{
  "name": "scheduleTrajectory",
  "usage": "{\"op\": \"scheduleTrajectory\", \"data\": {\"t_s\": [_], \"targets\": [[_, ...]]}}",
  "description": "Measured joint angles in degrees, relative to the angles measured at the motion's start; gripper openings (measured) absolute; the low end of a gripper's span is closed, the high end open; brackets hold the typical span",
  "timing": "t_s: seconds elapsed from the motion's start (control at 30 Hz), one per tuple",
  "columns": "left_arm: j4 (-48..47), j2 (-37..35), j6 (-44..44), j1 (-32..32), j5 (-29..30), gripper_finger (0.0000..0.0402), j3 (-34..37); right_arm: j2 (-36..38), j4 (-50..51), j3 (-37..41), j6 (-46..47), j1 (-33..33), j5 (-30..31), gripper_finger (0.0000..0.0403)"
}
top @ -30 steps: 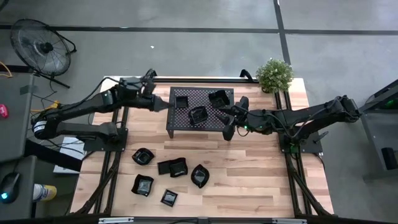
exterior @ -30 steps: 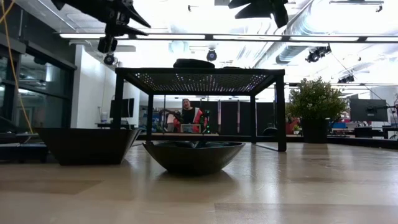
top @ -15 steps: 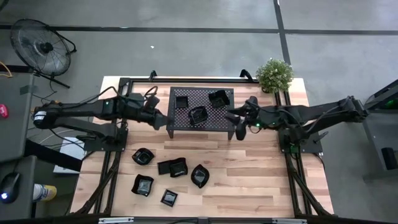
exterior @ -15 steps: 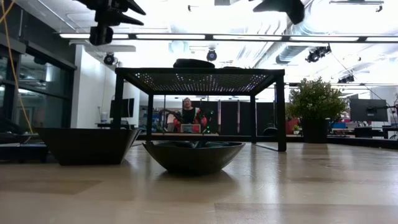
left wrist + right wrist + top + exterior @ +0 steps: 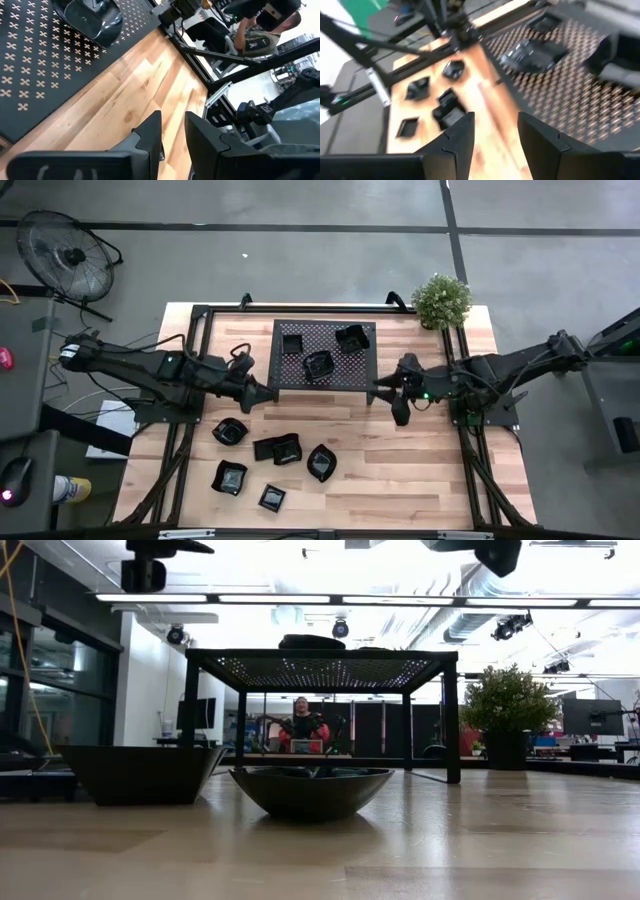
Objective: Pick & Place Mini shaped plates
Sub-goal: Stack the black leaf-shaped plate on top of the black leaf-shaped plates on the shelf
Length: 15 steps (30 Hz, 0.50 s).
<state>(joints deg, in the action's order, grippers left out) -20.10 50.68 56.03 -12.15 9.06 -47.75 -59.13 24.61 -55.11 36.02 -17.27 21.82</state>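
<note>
High view: left gripper (image 5: 262,393) & right gripper (image 5: 384,388), both parted & empty, flank rack (image 5: 322,384), prob. heading for plates (image 5: 276,449).

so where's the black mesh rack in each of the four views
High view: mesh rack at the table's top centre, between both arms, three mini plates on it.
Low view: the rack stands mid-picture on four legs.
Left wrist view: its perforated top fills one corner.
Right wrist view: blurred perforated top.
Shared landmark: the rack's perforated pattern.
</note>
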Motion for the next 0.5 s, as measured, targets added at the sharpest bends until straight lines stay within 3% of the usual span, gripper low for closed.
{"op": "scheduleTrajectory", "data": {"t_s": [0.27,0.5], "targets": [[-0.71,0.0,-0.65,-4.16,3.61,0.0083,0.0,-1.2,0.02,0.0,7.6,-7.06,-0.2,0.0145],[-1.11,0.0,-4.22,-4.43,2.08,0.0083,0.0,-7.01,-1.94,0.0,17.72,-12.06,0.23,0.0145]]}}
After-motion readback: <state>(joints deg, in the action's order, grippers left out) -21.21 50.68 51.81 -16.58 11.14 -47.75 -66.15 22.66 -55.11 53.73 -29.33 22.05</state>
